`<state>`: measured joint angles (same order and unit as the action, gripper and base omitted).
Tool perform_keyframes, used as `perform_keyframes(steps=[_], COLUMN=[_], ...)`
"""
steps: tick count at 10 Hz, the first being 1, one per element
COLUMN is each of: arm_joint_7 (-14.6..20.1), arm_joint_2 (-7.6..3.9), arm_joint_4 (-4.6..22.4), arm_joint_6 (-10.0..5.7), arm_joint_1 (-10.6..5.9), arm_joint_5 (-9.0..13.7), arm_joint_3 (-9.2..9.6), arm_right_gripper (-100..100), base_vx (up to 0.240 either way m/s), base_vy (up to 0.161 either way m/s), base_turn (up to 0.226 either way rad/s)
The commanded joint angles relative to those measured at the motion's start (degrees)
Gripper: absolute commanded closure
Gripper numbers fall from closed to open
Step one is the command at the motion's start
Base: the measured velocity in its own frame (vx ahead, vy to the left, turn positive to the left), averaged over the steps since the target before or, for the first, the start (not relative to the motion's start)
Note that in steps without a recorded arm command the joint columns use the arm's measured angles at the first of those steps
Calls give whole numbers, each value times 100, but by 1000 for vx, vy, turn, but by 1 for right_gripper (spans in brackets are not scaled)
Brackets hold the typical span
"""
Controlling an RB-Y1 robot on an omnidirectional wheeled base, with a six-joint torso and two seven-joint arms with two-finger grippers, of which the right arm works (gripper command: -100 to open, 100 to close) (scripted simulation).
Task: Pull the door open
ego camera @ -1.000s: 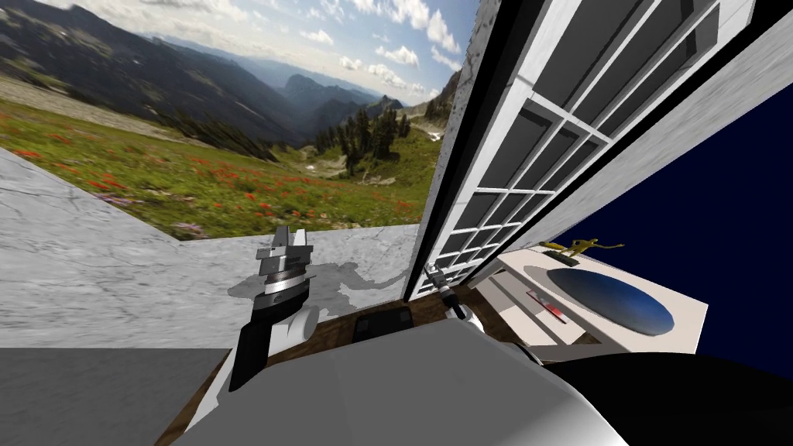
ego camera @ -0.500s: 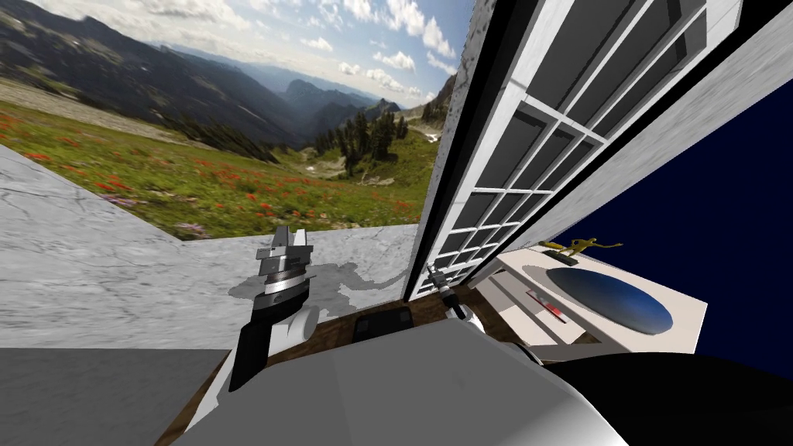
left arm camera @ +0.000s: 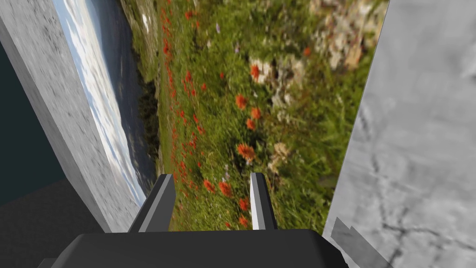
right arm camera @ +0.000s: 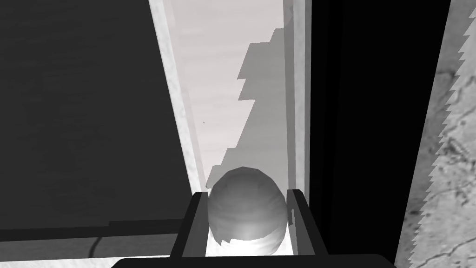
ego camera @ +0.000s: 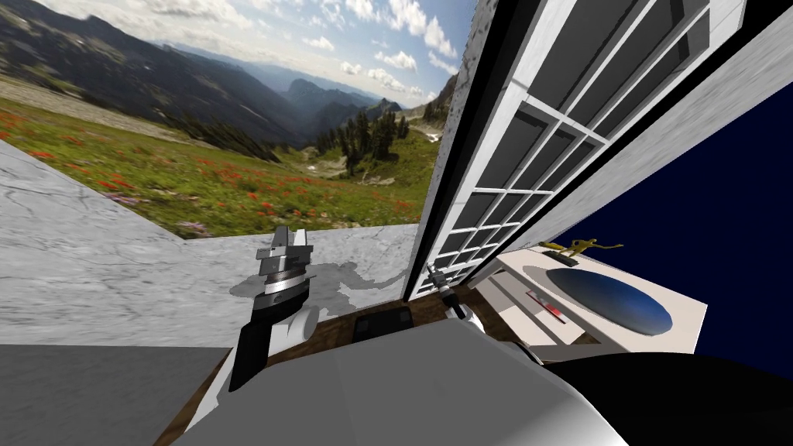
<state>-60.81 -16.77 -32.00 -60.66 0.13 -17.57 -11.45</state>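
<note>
Gripping grey knob (right arm camera: 246, 209) between right gripper (right arm camera: 246, 193) blades, ready to haul white door (right arm camera: 223, 93) open | holding left gripper (left arm camera: 211, 200) aside, parted, empty, clear of swing.

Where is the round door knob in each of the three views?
Right wrist view: door knob gripped between the right claw's fingers, on the white door.
Head view: at the door's near edge, where the right arm ends; too small to discern.
Left wrist view: left claw faces the meadow instead.
Shared landmark: grey marbled wall.
</note>
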Motion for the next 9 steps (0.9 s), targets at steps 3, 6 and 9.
perform_keyframes(steps=[3,6,9], arm_joint_7=[498,990,1411], arm_joint_2=[5,-3,-9], arm_joint_4=[-6,0,6], arm_joint_6=[13,24,34], arm_joint_1=[-7,-26,-43], arm_joint_5=[82,173,258], arm_joint_3=[78,152,222], arm_right_gripper=[100,100,100], base_vx=[-21,-28,-27], base_vy=[-8,-11,-12], base_turn=[16,19,16])
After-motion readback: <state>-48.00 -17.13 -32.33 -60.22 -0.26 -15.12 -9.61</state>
